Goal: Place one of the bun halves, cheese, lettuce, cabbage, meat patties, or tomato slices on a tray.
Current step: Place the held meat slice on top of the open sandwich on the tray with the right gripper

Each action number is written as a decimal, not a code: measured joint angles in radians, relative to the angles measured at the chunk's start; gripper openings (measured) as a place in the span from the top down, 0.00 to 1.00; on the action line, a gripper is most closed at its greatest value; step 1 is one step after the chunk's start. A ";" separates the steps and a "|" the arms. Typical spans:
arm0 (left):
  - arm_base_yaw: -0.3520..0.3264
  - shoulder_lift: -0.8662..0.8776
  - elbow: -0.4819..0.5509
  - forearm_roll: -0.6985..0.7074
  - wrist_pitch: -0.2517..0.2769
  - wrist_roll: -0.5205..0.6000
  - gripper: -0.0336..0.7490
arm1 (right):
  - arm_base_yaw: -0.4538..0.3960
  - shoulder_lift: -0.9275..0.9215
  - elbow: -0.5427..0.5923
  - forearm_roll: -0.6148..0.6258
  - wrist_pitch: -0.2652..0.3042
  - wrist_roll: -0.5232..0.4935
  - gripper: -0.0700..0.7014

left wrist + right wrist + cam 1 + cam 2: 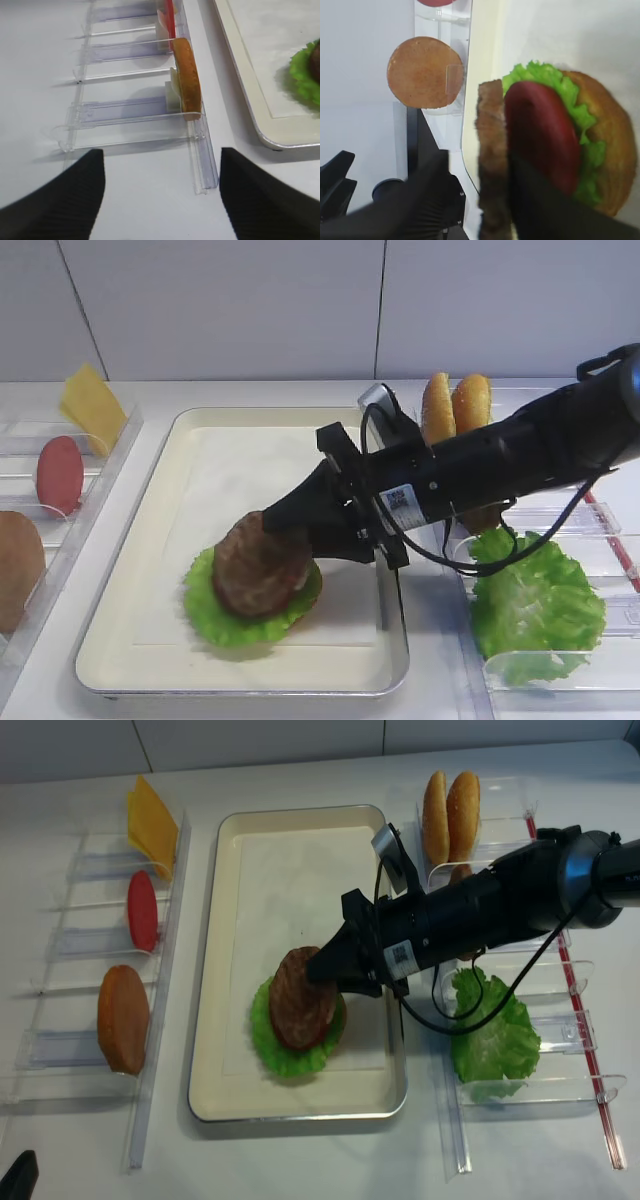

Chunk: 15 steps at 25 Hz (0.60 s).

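Note:
On the tray [240,470] sits a stack: a bun half [610,145] at the bottom, then lettuce [215,615] and a tomato slice [542,135]. A dark-brown meat patty [258,565] leans tilted on top of it. My right gripper [285,525] reaches in from the right, right at the patty. In the right wrist view the patty [492,165] stands edge-on against one finger [545,200]. The other finger [420,200] stands clear of it, so the jaws are parted. My left gripper [162,200] hangs open and empty over bare table near the left rack.
The clear left rack holds cheese [92,405], a tomato slice [60,475] and a bun half [187,75]. The right rack holds two upright bun halves [455,405] and a big lettuce leaf [535,605], under my right arm.

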 joint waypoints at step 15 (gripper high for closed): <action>0.000 0.000 0.000 0.000 0.000 0.000 0.35 | 0.000 0.002 -0.126 -0.183 0.022 0.124 0.30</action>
